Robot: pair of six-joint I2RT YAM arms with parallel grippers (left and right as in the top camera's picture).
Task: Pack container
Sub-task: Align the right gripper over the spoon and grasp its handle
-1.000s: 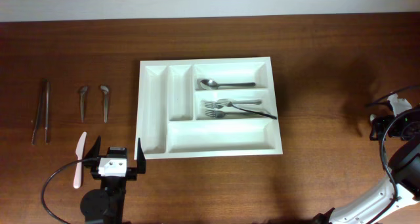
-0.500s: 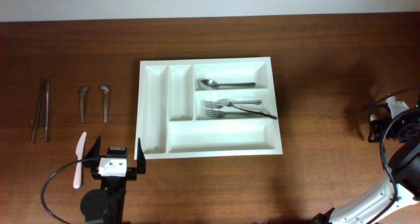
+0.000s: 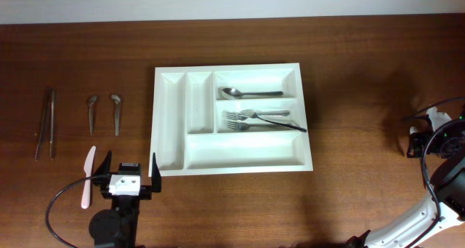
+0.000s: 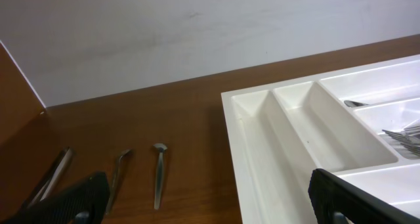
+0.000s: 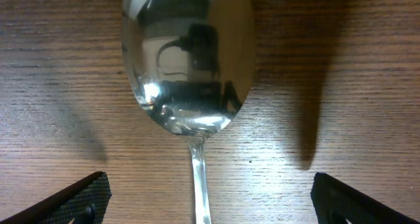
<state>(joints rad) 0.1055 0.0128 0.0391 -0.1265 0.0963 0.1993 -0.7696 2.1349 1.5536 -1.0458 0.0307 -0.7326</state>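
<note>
tray [image 3: 168,124] is lying mid-way across the counter [image 3: 349,73] — light, stiff, slick plastic, best gripped at a rim; left jaws are standing open by its corner; right jaws are hanging open over a spoon [image 5: 187,60].

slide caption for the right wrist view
Open right gripper poised directly above a metal spoon lying on the wooden table.
</note>
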